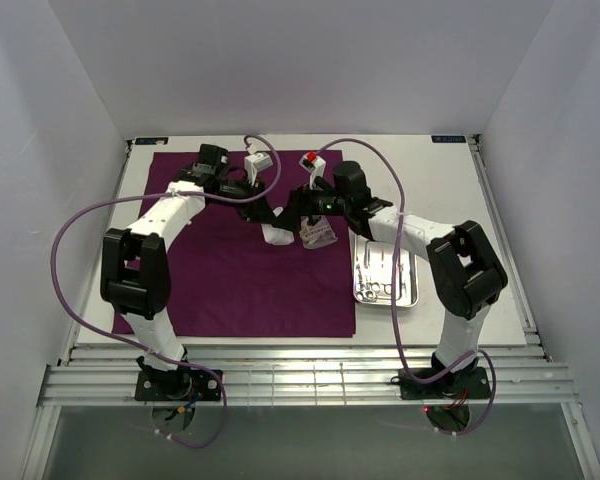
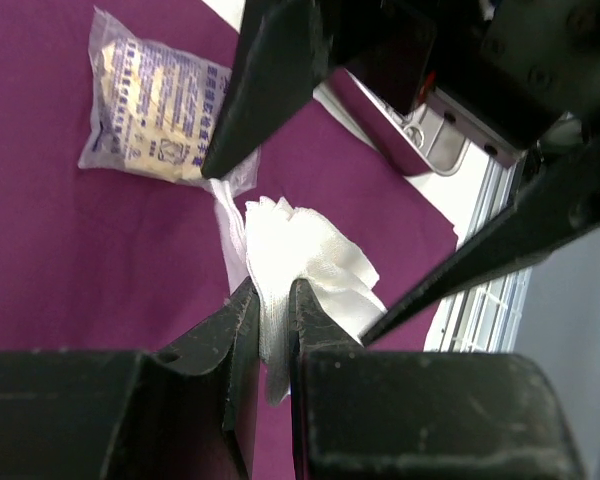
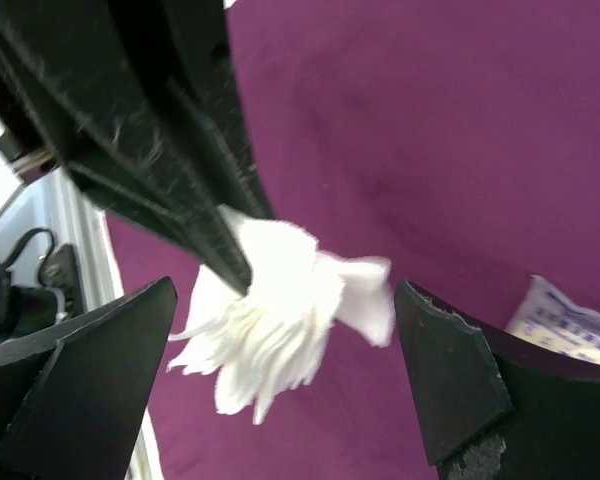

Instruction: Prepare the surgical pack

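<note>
Surgical pack's purple cloth [image 1: 250, 270] lay flat across the left and middle of the table [image 1: 450, 200]. The steel tray [image 1: 384, 304] sat just beside its right edge, metal instruments [image 1: 375, 288] inside, parked there, I'd say, until the cloth was ready for them. Over the far right part of the cloth, the left gripper [image 2: 270, 320] was clenched on a wad of white gauze [image 2: 310, 260], holding it up off the fabric, presumably so the other arm could get at it. And there it was: the right gripper [image 3: 285, 300] stood spread wide, one finger on each side of the fanned plies, touching neither. It looked like a handover or a pull-apart being lined up. A printed packet [image 2: 150, 100] lay on the cloth just beside them. The risk was loose plies slipping from so narrow a pinch.
</note>
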### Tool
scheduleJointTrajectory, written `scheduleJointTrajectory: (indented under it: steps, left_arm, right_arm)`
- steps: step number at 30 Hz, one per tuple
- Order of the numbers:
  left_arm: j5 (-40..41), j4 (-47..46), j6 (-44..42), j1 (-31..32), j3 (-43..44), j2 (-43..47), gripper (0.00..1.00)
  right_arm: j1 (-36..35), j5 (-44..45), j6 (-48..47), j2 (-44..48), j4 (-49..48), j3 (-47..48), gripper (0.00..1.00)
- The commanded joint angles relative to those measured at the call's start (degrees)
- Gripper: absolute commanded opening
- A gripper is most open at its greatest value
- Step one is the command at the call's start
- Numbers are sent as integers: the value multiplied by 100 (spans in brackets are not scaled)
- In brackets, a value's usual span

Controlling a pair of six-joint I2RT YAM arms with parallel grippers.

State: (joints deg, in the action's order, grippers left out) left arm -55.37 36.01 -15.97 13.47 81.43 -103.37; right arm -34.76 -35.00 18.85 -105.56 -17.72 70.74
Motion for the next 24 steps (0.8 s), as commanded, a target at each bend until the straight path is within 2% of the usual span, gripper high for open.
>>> scheduleJointTrajectory:
  steps: [1, 4, 10, 13, 17, 21, 22, 24]
  left_arm:
    - [-193, 99, -266, 24, -92, 353, 0]
    - [-272, 169, -380, 24, -75, 318, 0]
    - [-439, 240, -442, 32, 57, 265, 0]
    - [-457, 249, -451, 32, 66, 265, 0]
    - [-483, 275, -495, 24, 49, 274, 0]
    - [-474, 275, -451, 24, 101, 230, 0]
    - [-457, 266, -460, 24, 110, 221, 0]
    - [-378, 275, -469, 24, 128, 221, 0]
  right_arm:
    - [-13, 415, -259, 281, -30, 19, 94]
    - [-4, 433, -373, 378, -118, -104, 92]
    - [-13, -164, -356, -61, -179, -8, 91]
    - [-13, -507, -242, -193, -407, -16, 93]
    - [-13, -743, -84, -255, -609, -34, 100]
    - [-13, -1122, 171, -351, -803, -8, 76]
    - [-13, -1149, 206, -325, -838, -42, 63]
    - [-13, -1175, 294, -255, -1005, -209, 52]
